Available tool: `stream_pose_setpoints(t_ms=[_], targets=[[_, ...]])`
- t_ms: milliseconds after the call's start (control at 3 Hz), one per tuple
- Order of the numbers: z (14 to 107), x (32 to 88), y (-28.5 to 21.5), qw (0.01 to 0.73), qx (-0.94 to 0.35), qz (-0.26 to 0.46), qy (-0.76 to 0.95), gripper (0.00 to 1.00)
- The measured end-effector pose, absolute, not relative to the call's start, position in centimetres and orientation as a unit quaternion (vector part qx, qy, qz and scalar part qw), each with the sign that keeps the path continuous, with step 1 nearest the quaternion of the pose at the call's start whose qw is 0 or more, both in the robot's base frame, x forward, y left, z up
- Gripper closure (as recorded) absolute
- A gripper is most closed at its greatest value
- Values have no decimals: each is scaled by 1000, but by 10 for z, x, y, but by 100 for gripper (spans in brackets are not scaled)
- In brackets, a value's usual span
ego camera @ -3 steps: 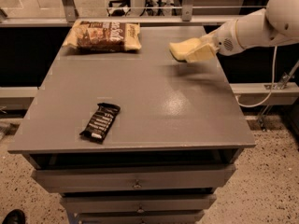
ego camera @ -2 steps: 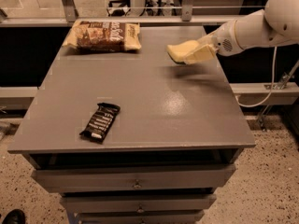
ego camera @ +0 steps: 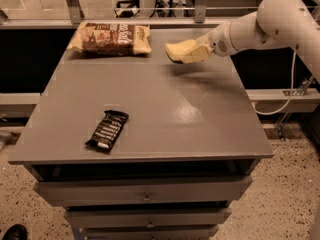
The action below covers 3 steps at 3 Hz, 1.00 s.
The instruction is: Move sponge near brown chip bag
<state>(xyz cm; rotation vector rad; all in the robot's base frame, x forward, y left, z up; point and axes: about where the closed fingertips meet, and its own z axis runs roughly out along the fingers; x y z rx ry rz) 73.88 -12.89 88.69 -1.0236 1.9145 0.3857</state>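
Gripper (ego camera: 192,54): hovering over the far right of the bench (ego camera: 165,124), jaws clamping the sponge (ego camera: 176,50).
Sponge: hanging clear of the surface, near the brown chip bag (ego camera: 111,38), on its right, not touching.

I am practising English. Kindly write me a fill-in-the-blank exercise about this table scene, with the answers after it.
1. The end effector holds the sponge ____ the far right part of the table, not resting on it.
2. In the camera view, the brown chip bag lies to the ____ of the sponge.
3. The snack bar wrapper near the table's front edge is ____ in colour.
Answers: above; left; black.
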Motion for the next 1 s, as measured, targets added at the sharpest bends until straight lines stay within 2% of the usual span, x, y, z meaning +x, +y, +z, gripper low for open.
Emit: stream_pose_setpoints(t_ms=[667,1000], targets=[[875,789,-81,447,-422,131,778,100],[860,808,-74,437,-422,112,787,85]])
